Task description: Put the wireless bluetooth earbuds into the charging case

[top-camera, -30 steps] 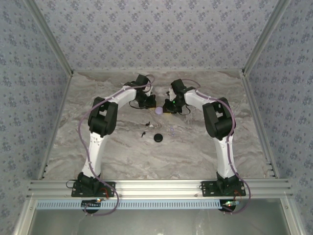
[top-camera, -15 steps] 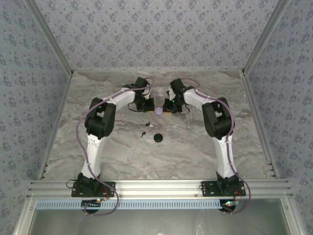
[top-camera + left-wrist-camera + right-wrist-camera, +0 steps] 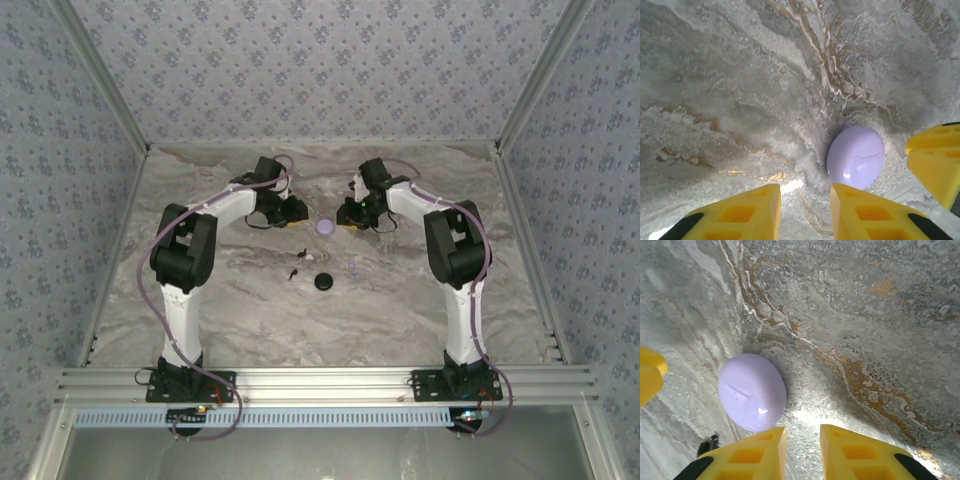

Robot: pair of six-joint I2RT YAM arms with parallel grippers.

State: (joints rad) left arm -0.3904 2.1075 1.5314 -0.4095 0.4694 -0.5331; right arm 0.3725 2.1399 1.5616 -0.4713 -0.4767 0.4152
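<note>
Left claw: we see the left gripper with its two yellow fingers a narrow gap apart. Nothing sits between them, only bare table below.
Right claw: the right gripper is likewise parted a little, and its two yellow fingers grip nothing.
Claw count: we count two, facing each other at the far middle of the table, four yellow fingers in all.
Lilac disc: one lilac disc lies flat between the two claws, just ahead of both sets of fingertips. We cannot tell whether any tip touches it.
Writing: we see a faint line on the disc's top, which we cannot read as letters.
Charging case: one charging case, black and round, lies on the table nearer the arm bases than the disc, well apart from both claws.
Earbuds: we count two earbuds, tiny and black. One lies just left of the case, the other a little farther back, between case and disc.
Pale piece: one pale piece lies right of the case, too small for us to name.
Table: one marble-patterned table carries everything.
</note>
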